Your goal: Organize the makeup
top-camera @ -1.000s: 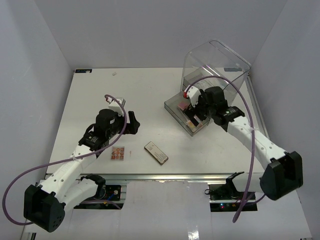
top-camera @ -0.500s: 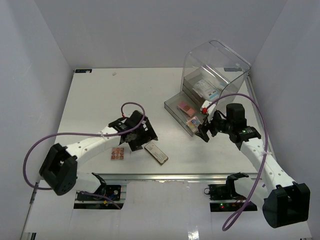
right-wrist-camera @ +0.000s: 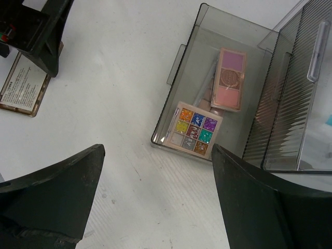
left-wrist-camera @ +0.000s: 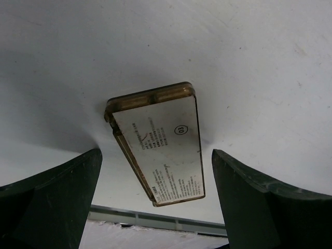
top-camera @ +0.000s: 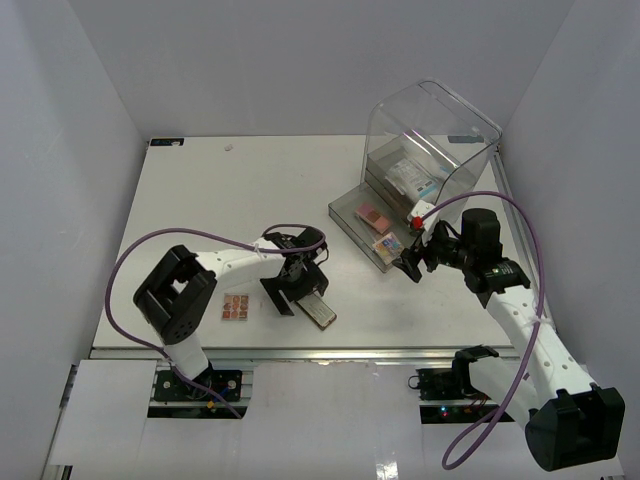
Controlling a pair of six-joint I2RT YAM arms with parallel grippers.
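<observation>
Near the front edge, your left gripper (top-camera: 296, 288) had swung in from the left side of the table. It hung right over the long compact (left-wrist-camera: 161, 155), fingers spread wide either side of it, not touching. The small palette (top-camera: 236, 307) lay just left of that. Further back, your right gripper (top-camera: 412, 262) had backed out of the open drawer (top-camera: 345, 215), jaws apart, holding nothing. A multicolour palette (right-wrist-camera: 196, 129) and a pink palette (right-wrist-camera: 231, 79) lay in that drawer. At the back, the white packet (top-camera: 415, 178) sat inside the clear box (top-camera: 440, 115).
</observation>
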